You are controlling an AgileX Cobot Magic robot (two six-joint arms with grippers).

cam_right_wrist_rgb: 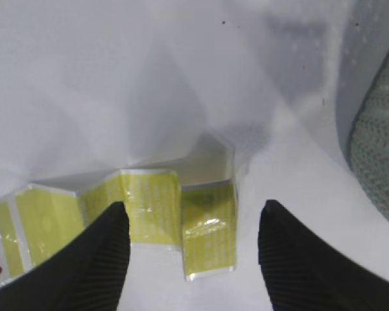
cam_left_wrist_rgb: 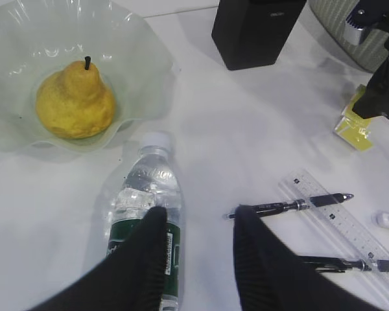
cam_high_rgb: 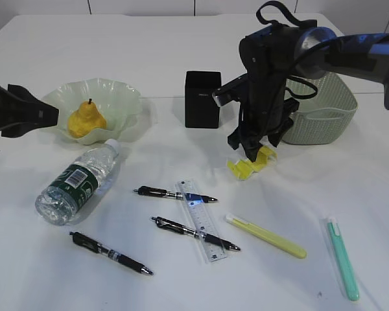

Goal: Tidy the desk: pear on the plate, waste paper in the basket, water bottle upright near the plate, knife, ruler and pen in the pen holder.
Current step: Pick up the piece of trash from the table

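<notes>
Spread right gripper (cam_right_wrist_rgb: 189,249) fingers straddle the folded yellow waste paper (cam_right_wrist_rgb: 142,207) at lower centre, beside the basket (cam_high_rgb: 324,110), so it should descend squarely before pinching; left gripper (cam_left_wrist_rgb: 194,243) hangs partly closed.

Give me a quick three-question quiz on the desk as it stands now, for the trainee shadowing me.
1. True or false: the pear already sits on the plate.
2. Multiple choice: the right end effector is open above which item? A) ruler B) yellow waste paper C) water bottle
3. Fill in: the water bottle lies on its ____, cap toward the plate.

Key:
1. True.
2. B; the open fingers straddle the folded paper, not yet closed on it.
3. Side; the left end effector hovers partly closed.
</notes>
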